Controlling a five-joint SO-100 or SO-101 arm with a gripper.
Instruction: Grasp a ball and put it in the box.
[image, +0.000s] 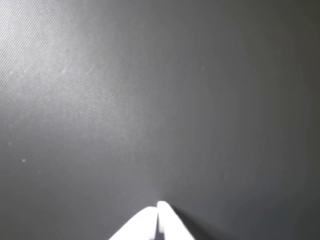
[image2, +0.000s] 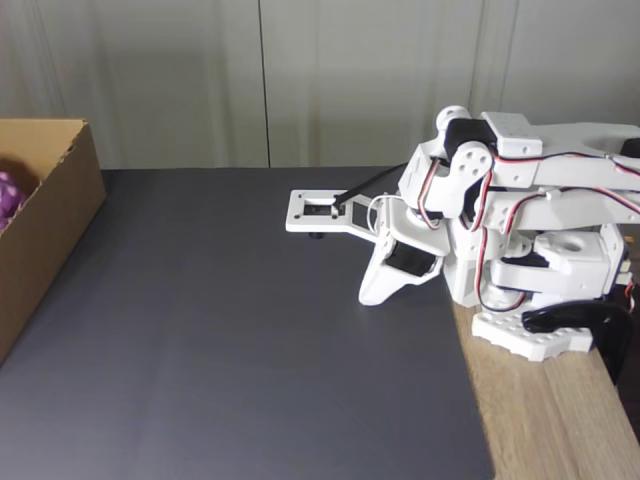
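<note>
The brown cardboard box (image2: 62, 205) stands at the left edge of the fixed view. Inside it a bumpy purple-pink ball (image2: 8, 195) shows partly, cut off by the frame edge. My white arm is folded low at the right side, far from the box. My gripper (image2: 372, 294) points nearly level over the dark mat, its tip close to the surface. In the wrist view the two white fingertips of the gripper (image: 159, 209) lie pressed together with nothing between them, above bare mat.
A dark grey mat (image2: 230, 340) covers the table between box and arm. A wooden tabletop strip (image2: 540, 420) runs along the right, where the arm's base (image2: 530, 335) is clamped. A pale wall stands behind.
</note>
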